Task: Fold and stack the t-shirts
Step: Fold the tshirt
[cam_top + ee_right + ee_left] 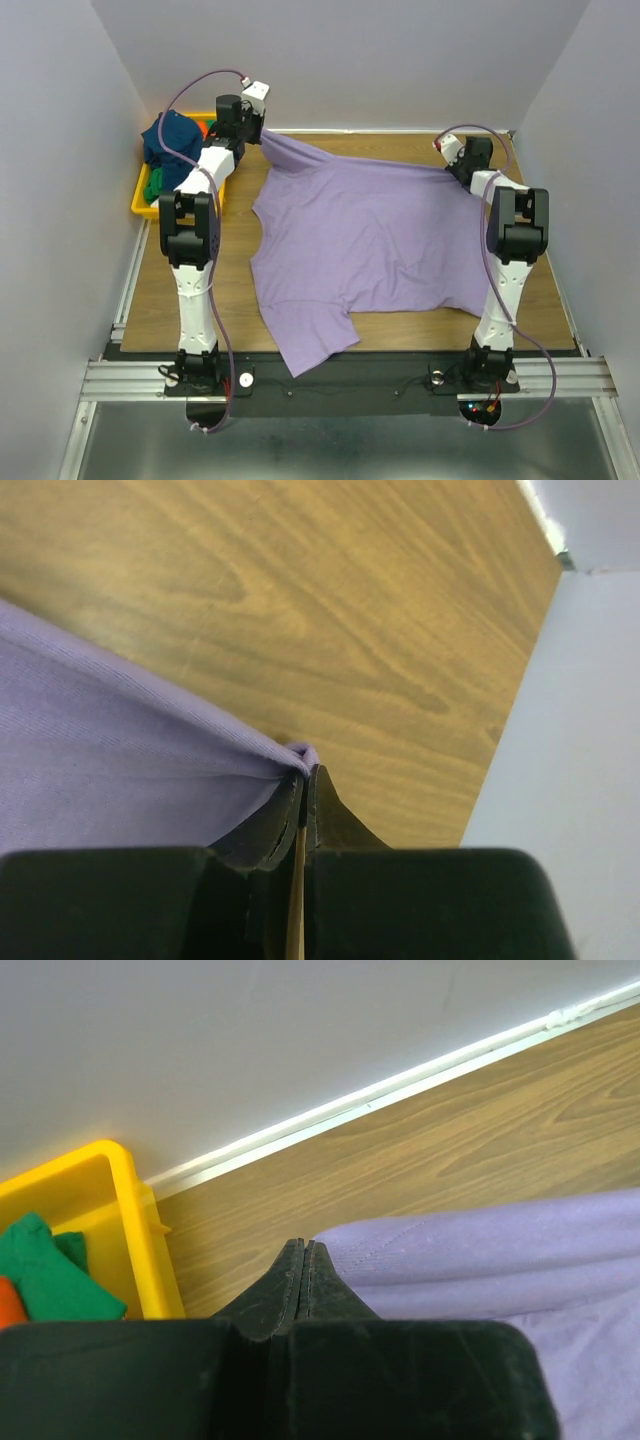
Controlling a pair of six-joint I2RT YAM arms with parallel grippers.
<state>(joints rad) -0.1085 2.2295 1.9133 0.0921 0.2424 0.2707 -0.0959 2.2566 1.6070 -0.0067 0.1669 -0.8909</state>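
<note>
A lavender-purple t-shirt [360, 240] lies spread over the middle of the wooden table, one sleeve hanging over the near edge. My left gripper [258, 135] is shut on its far left corner, the cloth [470, 1250] bunched beside the jaws [305, 1250]. My right gripper [452, 165] is shut on the far right corner, the cloth [120, 750] pinched at the fingertips [305, 775]. The hem between the two grippers is pulled taut. A navy blue shirt [170, 140], a green one [152, 188] and an orange-red one [205, 125] sit in the bin.
A yellow plastic bin [140, 205] stands at the far left of the table, also in the left wrist view [130, 1220]. White walls close in the back and both sides. The table's far right corner [545, 530] is near the right gripper.
</note>
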